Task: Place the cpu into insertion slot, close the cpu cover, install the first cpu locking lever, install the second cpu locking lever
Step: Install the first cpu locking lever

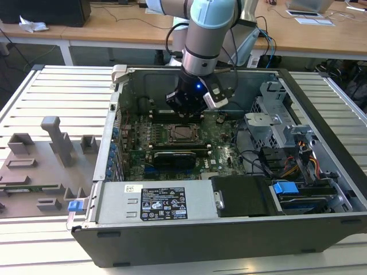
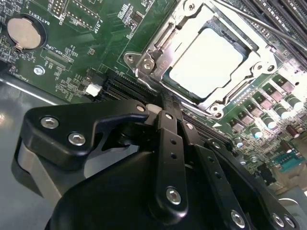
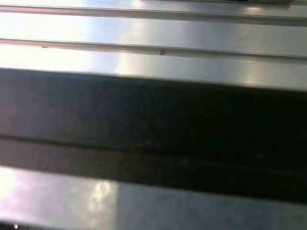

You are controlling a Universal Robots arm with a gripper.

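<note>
- Inside the open computer case point(image 1: 321, 172), near the upper middle of the exterior view, the end effector point(image 1: 186, 112) hangs just above the motherboard point(image 1: 143, 143), at the far edge of the socket.
- In the second wrist view its black fingers point(image 2: 169, 143) lie pressed together with nothing between them, their tips pointing at the near edge of the socket frame; whether they touch the board I cannot tell.
- Just past the fingertips, in the upper right of the second wrist view, the cpu point(image 2: 206, 60) sits flat in its slot, its pale metal top showing bright.
- The cpu cover point(image 2: 160, 52) lies down around it, the chip showing through the frame's window.
- A thin locking lever point(image 2: 268, 29) runs slantwise along the far side of the socket; I cannot tell whether it is latched.
- In the exterior view the same socket sits in the middle of the board, directly below the end effector.
- A round coin battery point(image 2: 23, 32) sits in the upper left of the second wrist view.
- A labelled power supply box point(image 1: 155, 203) fills the near side of the case, with blue-tabbed drive bays point(image 1: 287, 188) at the exterior view's right.
- The case rests on a slatted metal counter point(image 1: 57, 91), with grey holders point(image 1: 57, 137) at the exterior view's left.
</note>
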